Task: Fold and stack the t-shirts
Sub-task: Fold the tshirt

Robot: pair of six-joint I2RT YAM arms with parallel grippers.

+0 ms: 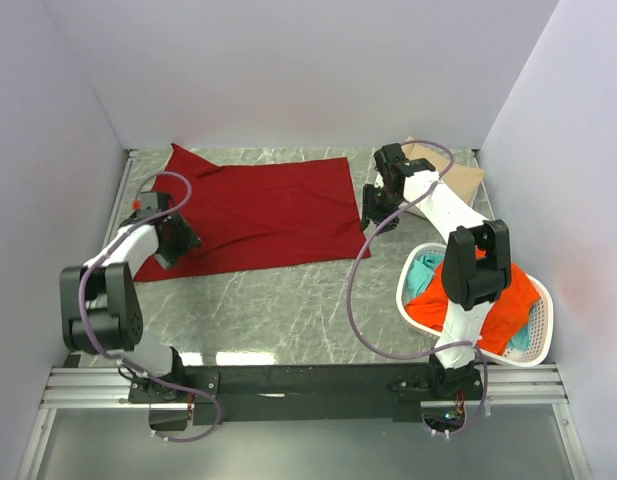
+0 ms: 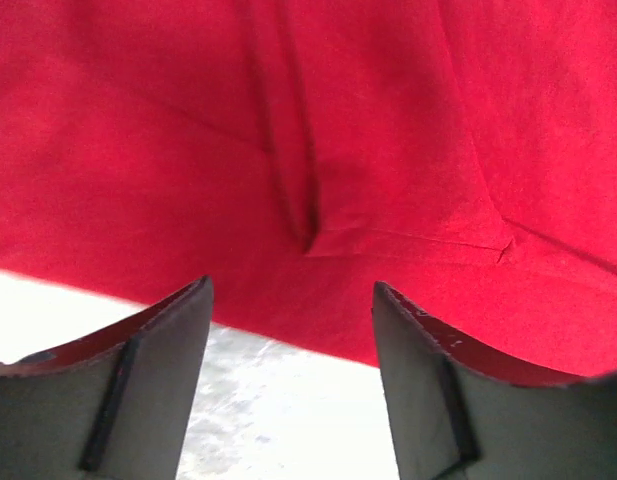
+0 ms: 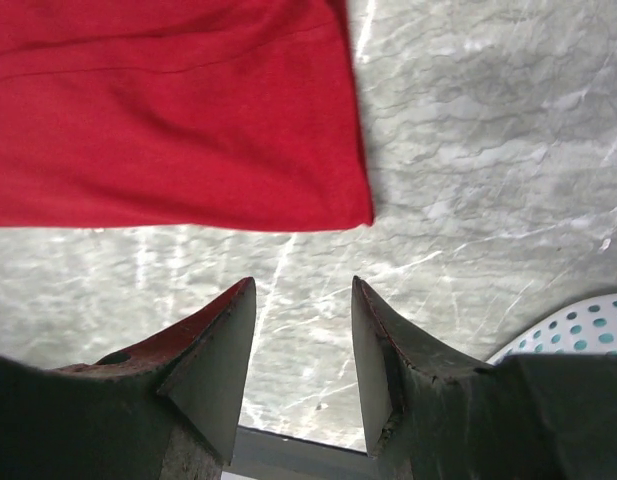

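Early days I reckon: dark red cloth t-shirt (image 1: 263,210) spread flat on the bench's (image 1: 288,310) far-left half, tan cloth shirt (image 1: 458,180) at the far right corner, orange-red shirt (image 1: 508,305) and teal shirt (image 1: 423,272) in the white plastic basket (image 1: 541,330), left end effector (image 2: 293,290) and right end effector (image 3: 303,285) both open, holding nothing.

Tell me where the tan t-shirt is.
In the top view, the tan t-shirt lies in the far right corner, partly hidden by the right arm, beyond the white laundry basket and right of the dark red t-shirt.
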